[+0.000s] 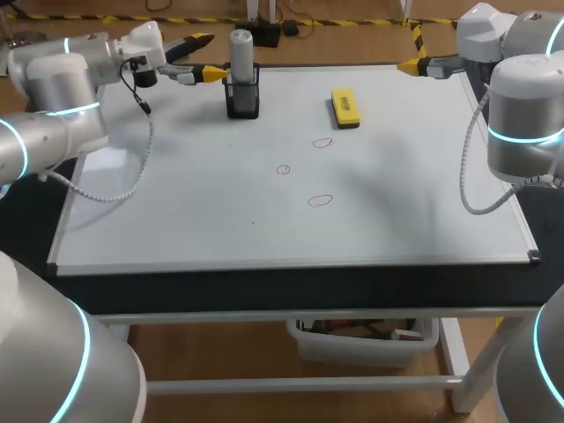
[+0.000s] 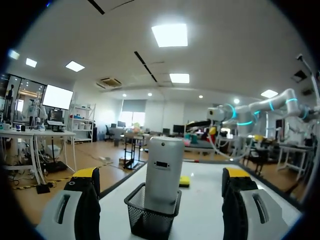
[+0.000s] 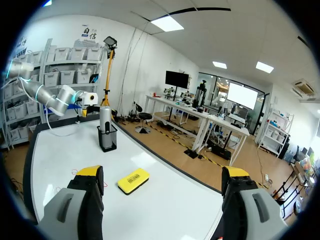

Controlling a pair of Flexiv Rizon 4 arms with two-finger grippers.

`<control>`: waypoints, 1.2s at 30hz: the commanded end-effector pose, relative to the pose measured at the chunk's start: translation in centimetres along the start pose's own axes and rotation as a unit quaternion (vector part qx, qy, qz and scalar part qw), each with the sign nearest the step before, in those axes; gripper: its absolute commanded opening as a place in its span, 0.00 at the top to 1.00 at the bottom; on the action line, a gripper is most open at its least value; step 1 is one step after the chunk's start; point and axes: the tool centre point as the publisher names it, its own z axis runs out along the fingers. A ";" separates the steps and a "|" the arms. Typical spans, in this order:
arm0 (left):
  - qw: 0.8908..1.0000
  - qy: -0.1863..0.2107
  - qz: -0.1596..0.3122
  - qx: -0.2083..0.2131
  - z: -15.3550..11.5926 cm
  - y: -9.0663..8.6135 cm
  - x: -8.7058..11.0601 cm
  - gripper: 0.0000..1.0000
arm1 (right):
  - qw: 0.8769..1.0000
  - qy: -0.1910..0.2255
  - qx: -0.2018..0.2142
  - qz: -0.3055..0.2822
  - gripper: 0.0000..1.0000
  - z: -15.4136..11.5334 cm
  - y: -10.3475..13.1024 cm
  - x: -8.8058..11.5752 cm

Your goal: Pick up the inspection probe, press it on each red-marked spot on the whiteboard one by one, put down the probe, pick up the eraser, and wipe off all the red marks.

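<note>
- The probe (image 1: pixel 241 51) stood upright in a black mesh holder (image 1: pixel 243 99) near the far edge of the whiteboard (image 1: pixel 176 211), its long axis vertical and its upper half clear of the holder's rim.
- The left gripper (image 1: pixel 207 57) hung just beside the probe on the left arm's side, at about the height of the probe's exposed body, with its fingers spread wide and nothing between them.
- In the left wrist view the probe (image 2: pixel 164 170) sat straight ahead of the gripper, centred in the gap between the two yellow tips but beyond them, so neither finger touched it.
- The right gripper (image 3: pixel 162 172) was at the far right corner of the board, well apart from the probe, its fingers likewise wide apart and empty.
- The eraser (image 1: pixel 345 107) lay flat on the board between the holder and the right arm, untouched.
- Three red marks showed nearer the middle: one (image 1: pixel 322 142) just in front of the eraser, one (image 1: pixel 283 169) to its left, and one (image 1: pixel 320 201) closest to the robot; none appeared wiped.
- Judged from this, the task was at its first step, and the left arm was plainly the nearer one for the pick.
- The coming move probably called for a short straight advance until the fingers flanked the probe above the rim, then closing and lifting straight up so the holder did not tip.
</note>
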 end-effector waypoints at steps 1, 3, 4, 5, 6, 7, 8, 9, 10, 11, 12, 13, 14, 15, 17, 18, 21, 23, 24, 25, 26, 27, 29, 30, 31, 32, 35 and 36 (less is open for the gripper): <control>0.992 0.123 0.001 -0.004 1.3 0.2 -1.0 0.00 | 1.000 0.000 -0.001 0.000 0.00 0.0 -0.1 0.0; 0.992 0.129 0.001 -0.005 1.8 0.2 -1.1 0.00 | 1.000 0.000 -0.001 0.000 0.00 0.0 -0.1 0.0; 0.991 0.132 0.002 -0.006 2.0 0.1 -1.1 0.00 | 1.000 0.000 -0.001 0.000 0.00 0.0 -0.1 0.0; 0.991 0.134 0.002 -0.005 2.3 0.1 -1.0 0.00 | 1.000 0.000 -0.001 0.000 0.00 0.0 -0.1 0.0; 0.990 0.139 0.002 -0.005 2.5 0.1 -1.0 0.00 | 1.000 0.000 -0.001 0.000 0.00 0.0 -0.1 0.0; 0.990 0.141 0.003 -0.009 2.7 0.1 -0.9 0.00 | 1.000 0.000 -0.001 0.000 0.00 0.0 -0.1 0.0; 0.990 0.143 0.003 -0.010 2.9 0.1 -0.9 0.00 | 1.000 0.000 -0.001 0.000 0.00 0.0 -0.1 0.0; 0.989 0.147 0.002 -0.009 3.1 0.0 -0.8 0.00 | 1.000 0.000 -0.001 0.000 0.00 0.0 -0.1 0.0; 0.989 0.149 0.002 -0.009 3.4 0.1 -0.7 0.00 | 1.000 0.000 -0.001 0.000 0.00 0.0 -0.1 0.0; 0.988 0.151 -0.002 -0.008 3.6 0.2 -0.7 0.00 | 1.000 0.000 -0.001 0.000 0.00 0.0 -0.1 0.0; 0.988 0.157 -0.003 -0.012 4.0 0.3 -0.6 0.00 | 1.000 0.000 -0.001 0.000 0.00 0.0 -0.1 0.0; 0.987 0.159 -0.002 -0.014 4.2 0.3 -0.5 0.00 | 1.000 0.000 -0.001 0.000 0.00 0.0 -0.1 0.0; 0.987 0.158 -0.003 -0.014 4.5 0.4 -0.4 0.00 | 1.000 0.000 -0.001 0.000 0.00 0.0 -0.1 0.0; 0.988 0.156 -0.004 -0.013 4.6 0.4 -0.3 0.00 | 1.000 0.000 -0.001 0.000 0.00 0.0 -0.1 0.0; 0.989 0.147 -0.006 -0.016 4.8 0.6 -0.2 0.00 | 1.000 0.000 -0.001 0.000 0.00 0.0 -0.1 0.0; 0.989 0.147 -0.007 -0.012 4.9 0.6 -0.1 0.00 | 1.000 0.000 -0.001 0.000 0.00 0.0 -0.1 0.0; 0.991 0.135 -0.006 -0.017 5.3 0.6 0.5 0.00 | 1.000 0.000 -0.001 0.000 0.00 0.0 -0.1 0.0; 0.992 0.126 -0.005 -0.021 5.5 0.7 0.7 0.00 | 1.000 0.000 -0.001 0.000 0.00 0.0 -0.1 0.0; 0.992 0.125 -0.005 -0.021 5.5 0.7 0.7 0.00 | 1.000 0.000 -0.001 0.000 0.00 0.0 -0.1 0.0; 0.992 0.123 -0.005 -0.020 5.6 0.7 0.8 0.00 | 1.000 0.000 -0.001 0.000 0.00 0.0 -0.1 0.0; 0.993 0.117 -0.003 -0.023 5.7 0.6 0.9 0.00 | 1.000 0.000 -0.001 0.000 0.00 0.0 -0.1 0.0; 0.993 0.116 -0.003 -0.024 5.8 0.6 1.0 0.00 | 1.000 0.000 -0.001 0.000 0.00 0.0 -0.1 0.0; 0.994 0.107 -0.003 -0.025 6.0 0.7 1.0 0.00 | 1.000 0.000 -0.001 0.000 0.00 0.0 -0.1 0.0; 0.995 0.101 -0.003 -0.026 6.1 0.7 1.0 0.00 | 1.000 0.000 -0.001 0.000 0.00 0.0 -0.1 0.0; 0.995 0.094 -0.002 -0.028 6.2 0.7 1.0 0.00 | 1.000 0.000 -0.001 0.000 0.00 0.0 -0.1 0.0; 0.995 0.092 -0.002 -0.026 6.2 0.7 1.0 0.00 | 1.000 0.000 -0.001 0.000 0.00 0.0 -0.1 0.0; 0.996 0.078 -0.001 -0.031 6.4 0.7 1.0 0.00 | 1.000 0.000 -0.001 0.000 0.00 0.0 -0.1 0.0; 0.997 0.076 -0.001 -0.031 6.5 0.7 1.0 0.00 | 1.000 0.000 -0.001 0.000 0.00 0.0 -0.1 0.0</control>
